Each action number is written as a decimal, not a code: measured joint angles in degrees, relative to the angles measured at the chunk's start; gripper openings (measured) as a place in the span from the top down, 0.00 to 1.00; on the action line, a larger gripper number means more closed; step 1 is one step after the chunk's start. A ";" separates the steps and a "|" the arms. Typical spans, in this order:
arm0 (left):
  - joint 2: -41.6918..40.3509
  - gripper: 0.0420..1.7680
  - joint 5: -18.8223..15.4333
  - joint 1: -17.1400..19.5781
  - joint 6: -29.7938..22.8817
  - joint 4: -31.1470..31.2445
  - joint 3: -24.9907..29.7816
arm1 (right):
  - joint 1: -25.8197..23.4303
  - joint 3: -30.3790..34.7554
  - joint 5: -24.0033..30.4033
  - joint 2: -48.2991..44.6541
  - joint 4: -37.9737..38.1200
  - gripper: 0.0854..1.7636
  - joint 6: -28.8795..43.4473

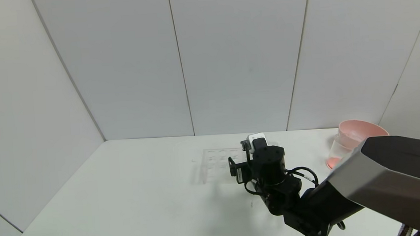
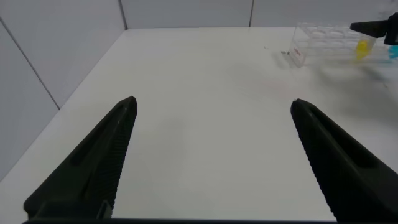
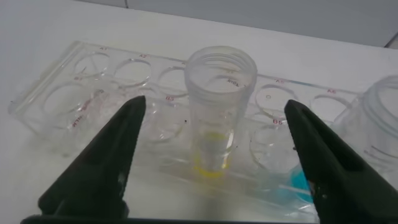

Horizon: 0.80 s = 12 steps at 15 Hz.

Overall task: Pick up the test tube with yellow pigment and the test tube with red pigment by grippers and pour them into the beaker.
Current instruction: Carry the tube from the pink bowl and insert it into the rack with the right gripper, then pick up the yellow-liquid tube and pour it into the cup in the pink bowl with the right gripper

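In the right wrist view the test tube with yellow pigment (image 3: 219, 106) stands upright in a clear rack (image 3: 74, 99), with a little yellow liquid at its bottom. My right gripper (image 3: 214, 102) is open, one finger on each side of this tube, not touching it. A like tube with blue liquid (image 3: 380, 124) stands beside it. The tube with red pigment is not in view. The beaker (image 1: 338, 148) stands at the far right of the table. My left gripper (image 2: 212, 101) is open and empty above bare table. The yellow tube (image 2: 360, 48) also shows far off in the left wrist view.
A pink bowl (image 1: 364, 129) stands just behind the beaker at the back right corner. The rack (image 1: 214, 161) lies mid-table, with my right arm (image 1: 271, 172) reaching over it from the lower right. White walls close the table at the back and sides.
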 joint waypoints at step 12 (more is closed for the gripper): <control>0.00 0.00 0.00 -0.02 0.00 0.00 0.00 | -1.68 -3.86 0.11 1.10 0.74 0.73 -2.02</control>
